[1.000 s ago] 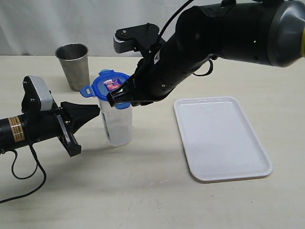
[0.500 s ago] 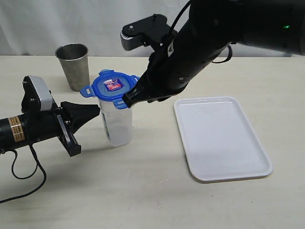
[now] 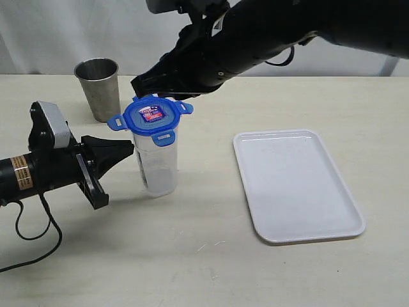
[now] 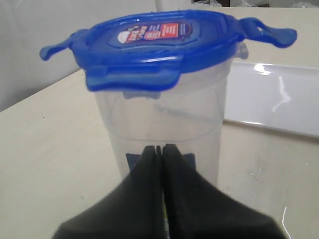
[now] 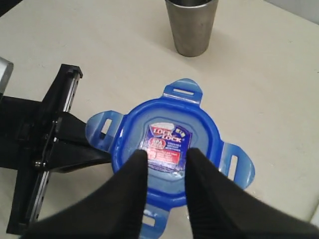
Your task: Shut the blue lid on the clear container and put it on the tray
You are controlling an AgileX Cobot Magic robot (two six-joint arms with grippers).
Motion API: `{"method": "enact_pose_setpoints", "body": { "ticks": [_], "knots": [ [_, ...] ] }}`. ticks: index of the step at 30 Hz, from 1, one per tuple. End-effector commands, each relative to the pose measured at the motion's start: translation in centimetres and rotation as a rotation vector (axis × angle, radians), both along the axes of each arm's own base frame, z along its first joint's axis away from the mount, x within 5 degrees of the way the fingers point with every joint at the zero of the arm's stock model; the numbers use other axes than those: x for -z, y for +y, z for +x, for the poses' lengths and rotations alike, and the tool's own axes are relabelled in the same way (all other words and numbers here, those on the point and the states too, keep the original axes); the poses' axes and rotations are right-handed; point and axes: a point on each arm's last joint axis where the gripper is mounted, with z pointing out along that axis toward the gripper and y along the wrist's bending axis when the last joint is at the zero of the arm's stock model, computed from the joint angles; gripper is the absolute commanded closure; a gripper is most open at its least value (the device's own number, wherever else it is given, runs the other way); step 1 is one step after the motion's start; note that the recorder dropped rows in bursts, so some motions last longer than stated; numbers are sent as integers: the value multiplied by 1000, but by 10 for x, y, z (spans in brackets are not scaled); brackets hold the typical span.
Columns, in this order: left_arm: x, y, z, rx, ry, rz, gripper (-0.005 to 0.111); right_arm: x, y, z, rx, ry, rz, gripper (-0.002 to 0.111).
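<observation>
We have the lid [image 3: 152,116] seated on the container [image 3: 156,166], flaps seemingly unlatched, our right gripper [image 5: 165,154] part-open and empty above it, left gripper [image 4: 160,149] closed empty at its wall, tray [image 3: 297,185] at 3 o'clock unreached.

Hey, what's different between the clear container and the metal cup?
The clear container is see-through plastic; the metal cup is opaque grey. The container wears the blue lid, flaps splayed out and unlatched; the cup is open-topped. The container stands nearer the tray, the cup farther back to the left. Both stand upright on the table and narrow toward the base.
</observation>
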Motion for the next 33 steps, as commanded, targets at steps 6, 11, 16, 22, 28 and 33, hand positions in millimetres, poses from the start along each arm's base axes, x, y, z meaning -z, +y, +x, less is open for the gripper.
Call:
{"method": "enact_pose_setpoints", "body": {
  "ticks": [6, 11, 16, 22, 28, 33],
  "knots": [
    [-1, 1, 3, -15, -7, -13, 51, 0, 14, 17, -39, 25, -40, 76],
    [0, 0, 2, -9, -1, -5, 32, 19, 21, 26, -53, 89, -90, 76],
    [0, 0, 2, 0, -21, 16, 31, 29, 24, 30, -50, 99, -96, 76],
    [0, -2, 0, 32, -26, 17, 31, 41, 26, 31, -53, 141, -124, 76],
    [0, -2, 1, 18, -26, 13, 31, 49, 27, 30, -62, 177, -145, 76],
    [0, -8, 7, -57, -38, 2, 31, 50, 28, 29, -62, 194, -139, 76]
  ]
}}
